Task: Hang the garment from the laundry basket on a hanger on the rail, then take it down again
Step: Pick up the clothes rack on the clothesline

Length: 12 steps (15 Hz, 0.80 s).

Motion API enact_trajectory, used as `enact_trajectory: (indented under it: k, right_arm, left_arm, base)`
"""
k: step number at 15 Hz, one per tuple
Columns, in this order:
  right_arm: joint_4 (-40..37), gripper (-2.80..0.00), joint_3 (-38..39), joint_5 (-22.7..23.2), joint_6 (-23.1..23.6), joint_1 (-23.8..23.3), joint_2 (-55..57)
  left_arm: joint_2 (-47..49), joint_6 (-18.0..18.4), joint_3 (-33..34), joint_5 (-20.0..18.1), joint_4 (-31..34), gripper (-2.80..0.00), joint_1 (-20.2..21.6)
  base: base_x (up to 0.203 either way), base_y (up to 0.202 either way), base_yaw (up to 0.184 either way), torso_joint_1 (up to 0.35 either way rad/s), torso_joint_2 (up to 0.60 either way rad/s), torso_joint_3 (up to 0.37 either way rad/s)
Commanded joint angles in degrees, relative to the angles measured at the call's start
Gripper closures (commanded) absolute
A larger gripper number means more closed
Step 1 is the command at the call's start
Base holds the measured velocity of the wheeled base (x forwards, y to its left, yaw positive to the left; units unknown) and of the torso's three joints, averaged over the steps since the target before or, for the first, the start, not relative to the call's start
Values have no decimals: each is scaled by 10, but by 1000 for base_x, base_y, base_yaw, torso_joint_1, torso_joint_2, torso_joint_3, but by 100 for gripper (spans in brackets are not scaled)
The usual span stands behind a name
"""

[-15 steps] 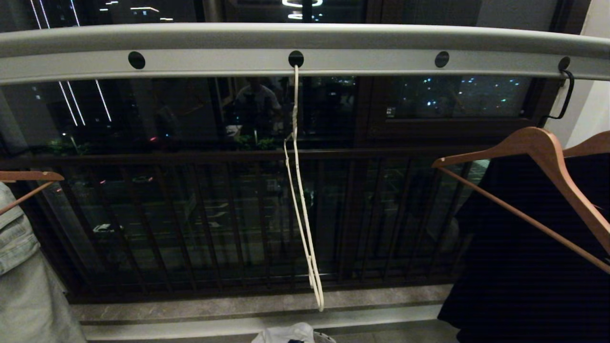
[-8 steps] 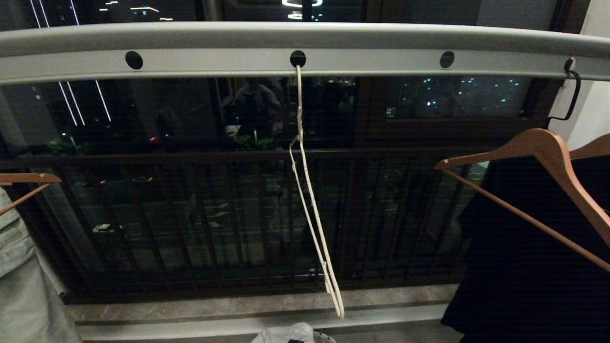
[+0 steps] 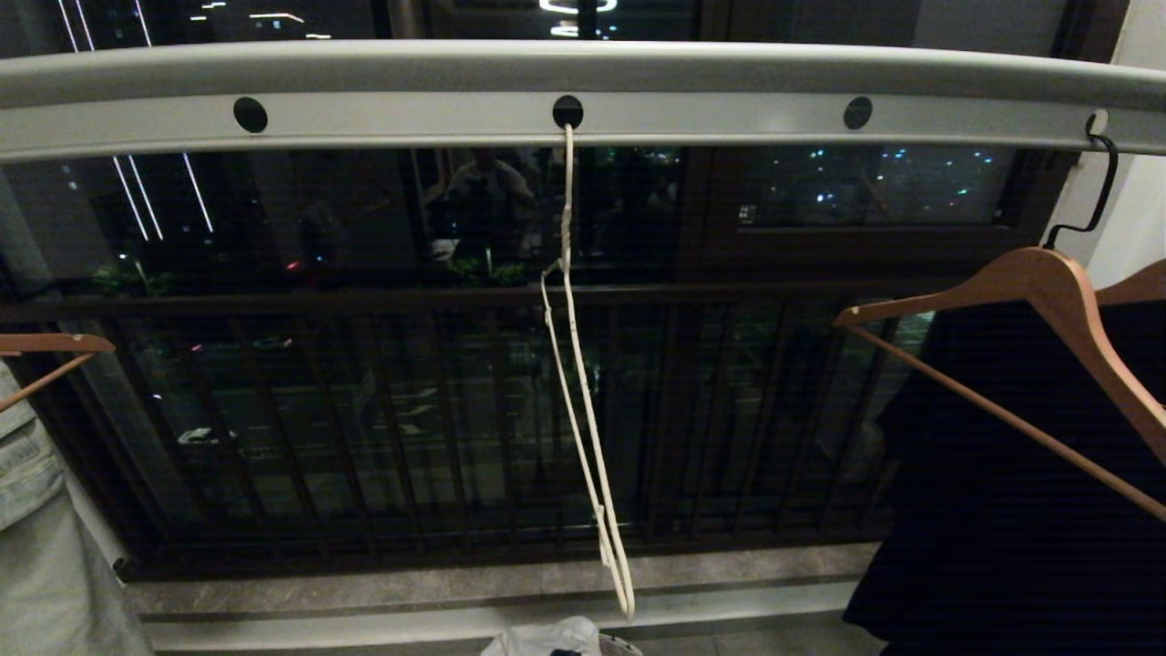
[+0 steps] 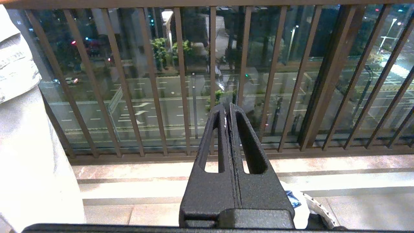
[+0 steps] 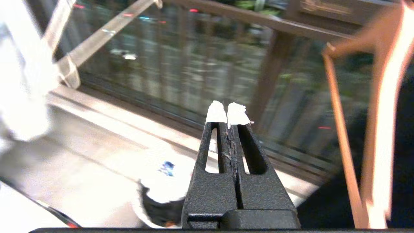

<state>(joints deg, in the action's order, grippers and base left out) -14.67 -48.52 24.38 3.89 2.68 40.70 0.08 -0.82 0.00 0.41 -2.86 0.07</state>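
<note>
Three views, head first: rail spans the top, white wire hanger hooked in its middle hole, hanging edge-on and slack, nothing on it. Garment just peeks in at the bottom edge, below the hanger's low end, so it's not picked up yet. Wooden hanger w/ black garment hangs at right, pale clothing at far left; no arm in sight. Left wrist view: left pincer closed on nothing, pointing at the balcony railing; laundry basket rim and a bit of white cloth sit beside it, low. Right wrist view: right pincer closed, empty, picture smeared; garment in the basket lies below it, wooden hanger close by. Risks, imo: closed pincer reaching down would shove the cloth rather than grip it; arm could clip the wooden hanger or knock the loose wire one off its hole.
</note>
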Motion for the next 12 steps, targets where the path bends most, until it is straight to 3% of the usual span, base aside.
enact_trajectory:
  k: [1,3,5,9,12]
  right_arm:
    - [6,0,-75,4,-37,43,133]
    - [11,0,-126,-9,-72,103,181]
    - [23,0,-166,-55,-117,169,220]
    - [35,0,-204,-207,-146,345,273]
    - [35,0,-234,-309,-183,445,310]
  left_arm:
    - [0,0,9,0,0,0,0]
    - [0,0,9,0,0,0,0]
    - [0,0,8,0,0,0,0]
    - [0,-1,9,0,0,0,0]
    - [0,-1,9,0,0,0,0]
  base:
    - [0,0,0,0,0,0]
    - [0,0,0,0,0,0]
    - [0,0,0,0,0,0]
    - [0,0,0,0,0,0]
    - [0,0,0,0,0,0]
